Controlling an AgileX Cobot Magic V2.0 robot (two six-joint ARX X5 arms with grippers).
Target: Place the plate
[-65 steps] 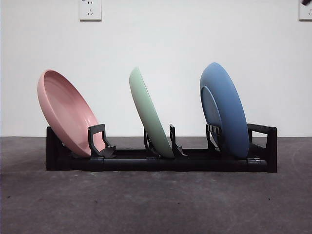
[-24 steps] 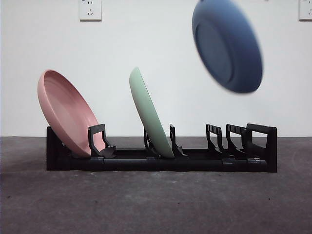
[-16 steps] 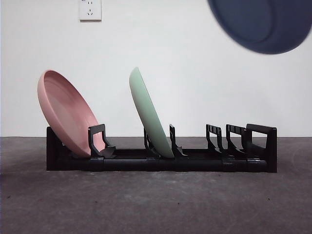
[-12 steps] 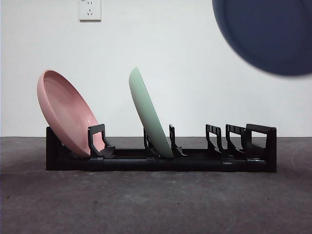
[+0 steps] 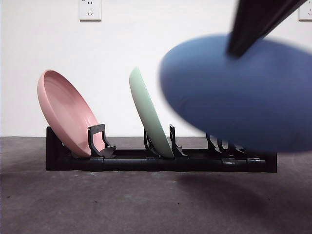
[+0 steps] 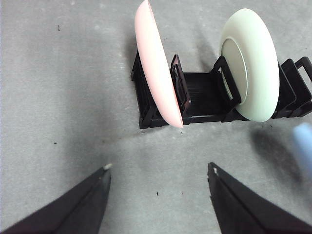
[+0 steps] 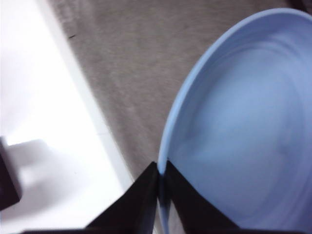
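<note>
Blue plate (image 5: pixel 243 97) fills the right part of the front view, large and blurred, held in the air near the camera with its underside facing the viewer. It hangs in front of the right end of a black rack (image 5: pixel 161 161) and hides most of the slots there. A dark arm comes down from the top right corner and meets the plate's upper rim. In the right wrist view, the right gripper (image 7: pixel 161 183) is pinched closed on that rim, one black jaw on each side of the thin edge, with the plate's pale blue inner face (image 7: pixel 243 131) spreading away from the jaws above grey table (image 7: pixel 126 63). The rack stands on the table near a white wall. A pink plate (image 5: pixel 68 112) leans in the slot at the rack's left end, tilted to the left with its hollow side facing right. A green plate (image 5: pixel 148 114) leans in the middle slot, also tilted left, seen nearly edge-on. The left gripper (image 6: pixel 158 175) hovers over bare table in front of the rack, its two jaws spread wide apart and holding nothing; its view looks down on the pink plate (image 6: pixel 156 63) and the green plate (image 6: pixel 253 68) standing in the rack (image 6: pixel 204 95). A wall socket (image 5: pixel 90 9) sits high on the wall at the left.
</note>
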